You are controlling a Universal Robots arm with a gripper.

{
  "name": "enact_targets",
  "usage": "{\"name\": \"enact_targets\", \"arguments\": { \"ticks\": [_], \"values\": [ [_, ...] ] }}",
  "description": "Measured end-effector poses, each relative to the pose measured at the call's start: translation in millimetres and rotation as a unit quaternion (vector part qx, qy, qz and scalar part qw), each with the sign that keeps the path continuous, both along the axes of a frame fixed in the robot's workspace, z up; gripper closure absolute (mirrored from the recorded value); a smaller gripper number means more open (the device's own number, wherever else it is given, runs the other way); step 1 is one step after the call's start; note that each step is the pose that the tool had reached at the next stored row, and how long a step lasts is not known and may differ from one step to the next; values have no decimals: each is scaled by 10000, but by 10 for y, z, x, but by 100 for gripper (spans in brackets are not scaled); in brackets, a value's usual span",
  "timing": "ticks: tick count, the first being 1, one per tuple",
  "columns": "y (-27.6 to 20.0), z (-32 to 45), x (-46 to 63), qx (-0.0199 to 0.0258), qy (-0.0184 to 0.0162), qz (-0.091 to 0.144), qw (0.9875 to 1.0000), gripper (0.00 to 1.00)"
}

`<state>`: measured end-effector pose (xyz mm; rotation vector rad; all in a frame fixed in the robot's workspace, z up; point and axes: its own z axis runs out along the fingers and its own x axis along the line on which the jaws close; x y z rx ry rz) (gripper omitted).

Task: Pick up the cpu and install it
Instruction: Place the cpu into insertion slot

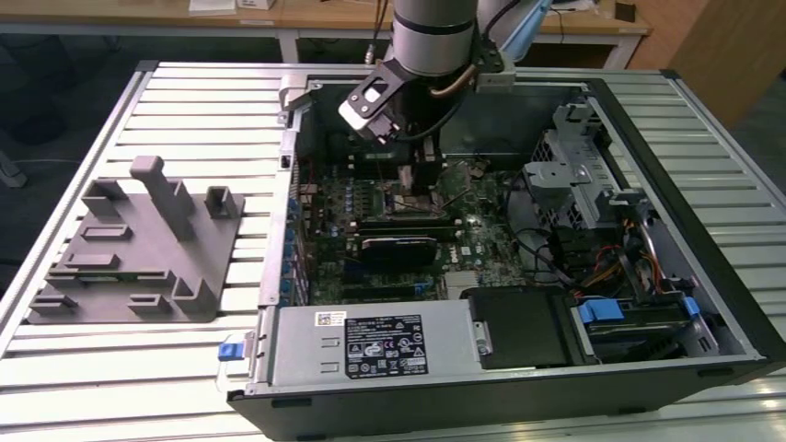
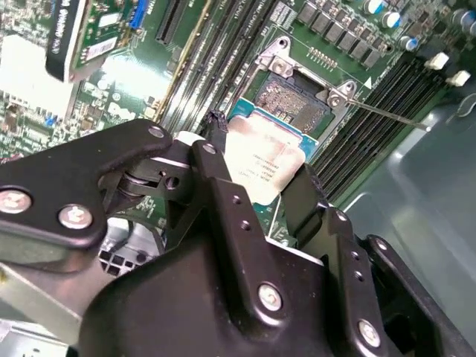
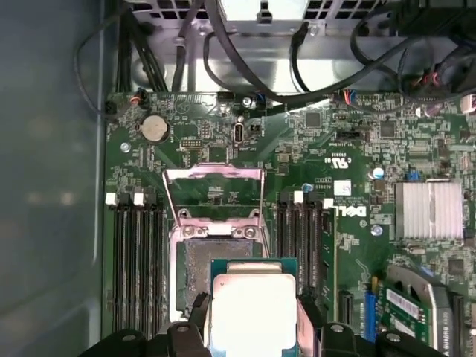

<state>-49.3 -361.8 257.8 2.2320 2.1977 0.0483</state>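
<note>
From my station I see a slatted metal table carrying an open computer case that lies on its side. On the exterior view's left, beside the case but not touching it, sits a grey moulded fixture with upright posts. Inside the case the green motherboard lies flat. A labelled power supply runs along the near edge, and a metal drive cage stands toward the exterior view's right, with blue tabs nearer the camera. In the first wrist view I make out a coin cell, a finned heatsink and banks of black memory slots — and black cables looping past the board's edge.
</note>
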Motion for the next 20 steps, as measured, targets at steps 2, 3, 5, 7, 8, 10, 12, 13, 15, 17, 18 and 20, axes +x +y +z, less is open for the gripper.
{"name": "enact_targets", "arguments": {
  "ticks": [2, 3, 5, 7, 8, 10, 12, 13, 15, 17, 18, 20],
  "values": [
    [24, -34, 0, -9, 0, -9, 10000, 46],
    [37, -53, 0, -14, 0, -9, 10000, 46],
    [58, -89, 0, -32, -1, -9, 10000, 46],
    [68, -121, 0, -54, 0, 12, 10000, 46],
    [72, -134, 0, -60, 0, 41, 10000, 46],
    [81, -159, 0, -65, -1, 125, 9999, 46],
    [91, -179, 0, -67, -2, 209, 9998, 46],
    [97, -188, -1, -69, -2, 240, 9997, 46],
    [108, -209, -5, -74, -2, 261, 9996, 46],
    [117, -237, -7, -78, -2, 267, 9996, 46],
    [122, -254, -9, -81, -2, 270, 9996, 46],
    [136, -290, -12, -86, -1, 275, 9996, 46]
  ]
}}
